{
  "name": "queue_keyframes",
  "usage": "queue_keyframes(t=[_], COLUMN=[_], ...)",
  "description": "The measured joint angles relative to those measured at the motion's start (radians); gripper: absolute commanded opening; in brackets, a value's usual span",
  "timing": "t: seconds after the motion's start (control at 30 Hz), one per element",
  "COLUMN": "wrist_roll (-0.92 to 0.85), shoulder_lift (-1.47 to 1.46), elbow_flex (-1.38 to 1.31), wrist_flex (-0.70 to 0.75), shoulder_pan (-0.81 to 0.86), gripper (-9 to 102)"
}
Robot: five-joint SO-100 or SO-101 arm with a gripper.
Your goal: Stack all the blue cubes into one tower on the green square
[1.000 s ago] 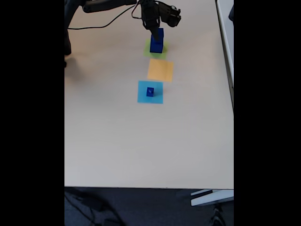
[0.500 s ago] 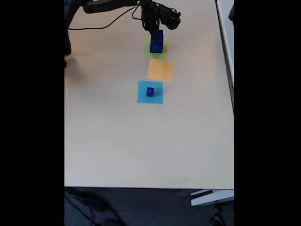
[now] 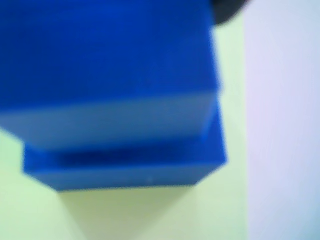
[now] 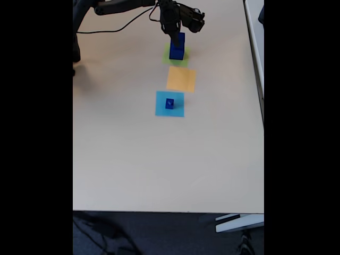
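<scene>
In the fixed view my fingers [image 4: 175, 36] hang at the top of a blue tower [image 4: 177, 47] on the green square [image 4: 176, 57], at the far side of the desk [image 4: 127, 159]. Whether they are wide, narrow or gripping the top cube I cannot tell from here. The wrist view is blurred and very close: one blue cube [image 3: 107, 65] sits on a wider one [image 3: 125, 167], with green paper [image 3: 150, 215] under them and pale desk [image 3: 282, 125] to the right.

Just nearer than the green square lies the orange square [image 4: 181, 79], bare. Nearer again is the light-blue square [image 4: 170, 103] with a tiny blue cube [image 4: 169, 103] on its middle, well apart from the tower. A black cable [image 4: 114, 27] runs across the far left of the desk toward my arm.

The near half of the desk is open, and so is the left. The right edge is near the squares but not crowding them.

Against half a second ago, my fingers sit at the same height on the tower; the tower and tiny cube have not moved.
</scene>
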Motion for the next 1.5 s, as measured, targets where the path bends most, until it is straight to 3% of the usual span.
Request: queue_keyframes(t=[0.37,0.93,1.5], wrist_roll=[0.012,0.012,0.012], shoulder_lift=[-0.011,-0.012,-0.012], elbow_flex=[-0.002,-0.011,-0.012], wrist_flex=[0.0,0.0,0.0], shoulder_pan=[0.0,0.0,-0.017], gripper=[2,18,20])
